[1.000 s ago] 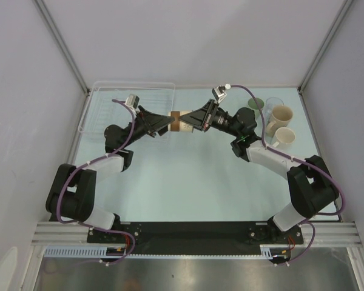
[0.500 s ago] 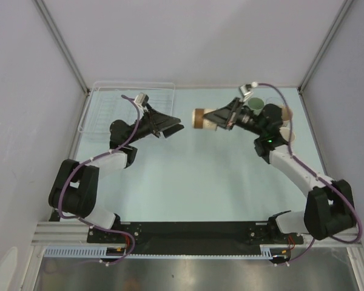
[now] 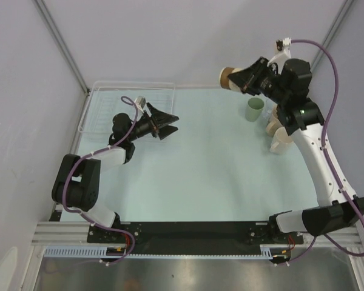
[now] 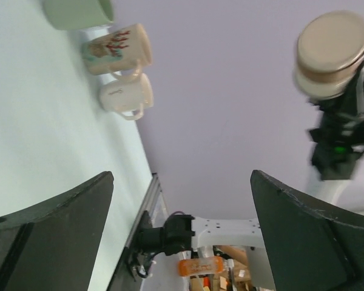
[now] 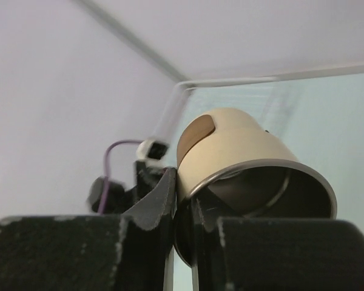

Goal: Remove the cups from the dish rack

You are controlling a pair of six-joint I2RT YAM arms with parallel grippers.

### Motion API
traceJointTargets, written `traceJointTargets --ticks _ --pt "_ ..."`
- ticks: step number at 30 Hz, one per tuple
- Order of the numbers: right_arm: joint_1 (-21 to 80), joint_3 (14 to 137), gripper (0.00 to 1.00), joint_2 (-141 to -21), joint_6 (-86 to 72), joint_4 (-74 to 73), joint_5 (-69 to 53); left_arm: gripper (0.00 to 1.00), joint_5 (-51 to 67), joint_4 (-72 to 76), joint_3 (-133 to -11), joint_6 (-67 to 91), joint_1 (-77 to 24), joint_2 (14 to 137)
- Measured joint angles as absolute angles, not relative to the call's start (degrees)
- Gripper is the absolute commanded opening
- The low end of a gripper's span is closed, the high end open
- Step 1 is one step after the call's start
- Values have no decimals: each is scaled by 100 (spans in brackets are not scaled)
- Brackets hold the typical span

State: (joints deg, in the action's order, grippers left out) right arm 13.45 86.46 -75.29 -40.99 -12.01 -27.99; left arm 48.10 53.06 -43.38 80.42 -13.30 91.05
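Note:
My right gripper [image 3: 241, 79] is shut on the rim of the brown cup [image 3: 226, 77] and holds it on its side, high above the table's back right. In the right wrist view one finger is inside the cup [image 5: 242, 159] and one outside, at the gripper [image 5: 185, 197]. My left gripper [image 3: 168, 124] is open and empty just right of the dish rack [image 3: 133, 85]. Its fingers [image 4: 48, 218] stand wide apart. A pale green cup [image 3: 253, 110], a beige cup [image 3: 272, 125] and a white cup [image 3: 280, 143] stand at the right. The clear glass is partly hidden.
The left wrist view shows the green cup [image 4: 79, 11], the patterned beige cup [image 4: 118, 48], the white cup [image 4: 127, 97] and the held brown cup [image 4: 332, 54]. The right arm [image 3: 315, 157] arches over the standing cups. Enclosure walls stand close behind.
The left gripper let go of the brown cup and drew back towards the rack. The right arm carried the cup up and to the back right.

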Motion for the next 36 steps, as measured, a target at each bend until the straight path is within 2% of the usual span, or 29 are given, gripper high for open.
traceJointTargets --ticks 3,8,15,28,36 --pt "1754 10149 0 -8184 -3395 -2729 -1129 100 4716 4644 -4372 7614 -1332 9087" --pt "2392 11810 0 -9354 -2836 -4491 972 100 4617 3706 -4392 7032 -1332 9056" --pt "2436 12986 0 -10875 -2633 -6049 2624 100 4370 2469 -4595 6278 -1332 8895" --pt "1557 13373 0 -11454 -3138 -6401 2648 99 4099 1737 -4528 5931 -1332 8812" --pt "1474 13633 0 -12055 -3282 -6316 2359 98 4064 1680 -4401 5876 -1343 8812"
